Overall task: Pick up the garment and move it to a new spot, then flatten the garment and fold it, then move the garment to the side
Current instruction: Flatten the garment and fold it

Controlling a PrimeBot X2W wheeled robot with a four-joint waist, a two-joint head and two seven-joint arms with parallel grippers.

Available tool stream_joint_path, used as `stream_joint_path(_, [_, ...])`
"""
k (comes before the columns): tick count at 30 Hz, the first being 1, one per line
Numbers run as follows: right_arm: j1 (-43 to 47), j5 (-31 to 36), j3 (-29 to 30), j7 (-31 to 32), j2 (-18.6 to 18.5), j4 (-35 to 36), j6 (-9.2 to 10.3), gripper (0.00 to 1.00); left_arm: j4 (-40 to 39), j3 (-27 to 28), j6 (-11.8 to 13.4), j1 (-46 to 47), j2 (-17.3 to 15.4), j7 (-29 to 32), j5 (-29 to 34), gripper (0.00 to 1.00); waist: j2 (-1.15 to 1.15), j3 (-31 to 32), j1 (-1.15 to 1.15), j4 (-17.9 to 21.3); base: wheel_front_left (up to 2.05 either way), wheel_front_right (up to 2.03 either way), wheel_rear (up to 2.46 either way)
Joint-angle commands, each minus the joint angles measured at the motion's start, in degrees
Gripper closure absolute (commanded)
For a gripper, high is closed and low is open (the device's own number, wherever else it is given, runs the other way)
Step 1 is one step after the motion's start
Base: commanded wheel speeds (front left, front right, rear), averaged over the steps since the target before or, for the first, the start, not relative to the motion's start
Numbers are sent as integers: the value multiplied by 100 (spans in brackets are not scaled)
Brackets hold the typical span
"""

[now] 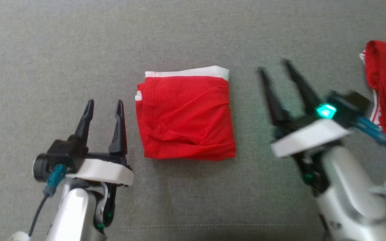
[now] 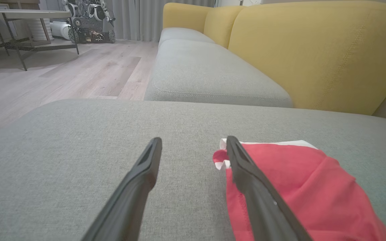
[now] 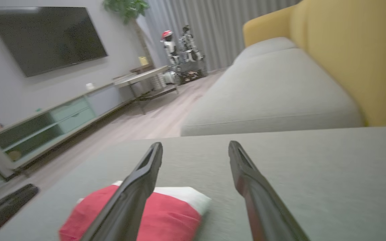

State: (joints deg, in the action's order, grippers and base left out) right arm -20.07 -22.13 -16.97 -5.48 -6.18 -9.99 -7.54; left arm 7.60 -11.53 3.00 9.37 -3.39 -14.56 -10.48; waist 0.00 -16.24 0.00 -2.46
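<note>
A: Entry one: left claw [image 1: 105,101]. Condition?

B: Spread wide, nothing held. Two long dark fingers [image 1: 118,124], near parallel, tips pointing up the head view. White wrist plate [image 1: 102,172] beneath, black housing [image 1: 62,150] with blue plug [image 1: 53,179] on its left, pale forearm [image 1: 74,211] rising from the bottom edge.

A: Entry two: right claw [image 1: 273,65]?

B: Likewise spread, empty. Fingers lean up and leftward, tips higher in the head view than the left pair's. Whole arm blurred. Green lamp [image 1: 326,110] lit at the wrist; silver forearm [image 1: 350,197] enters from the lower right corner.

A: Wrist views?

B: Each shows its own two fingers apart, gripping nothing.
</note>
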Motion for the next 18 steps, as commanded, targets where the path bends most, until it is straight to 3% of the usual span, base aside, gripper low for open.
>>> stream_joint_path(1, [73, 79, 21, 15, 50, 256, 5, 0, -204, 235, -13, 52, -98, -44, 50, 0, 0, 31, 0, 38, 0, 0, 0])
stream_joint_path(7, [794, 468, 992, 197, 77, 679, 5, 0, -242, 306, 7, -42, -213, -44, 62, 0, 0, 161, 0, 179, 0, 0, 0])
stream_joint_path(18, [1460, 853, 1260, 495, 209, 1199, 5, 0, -383, 383, 80, -465, -436, 98, 30, 0, 0, 653, 0, 329, 0, 0, 0])
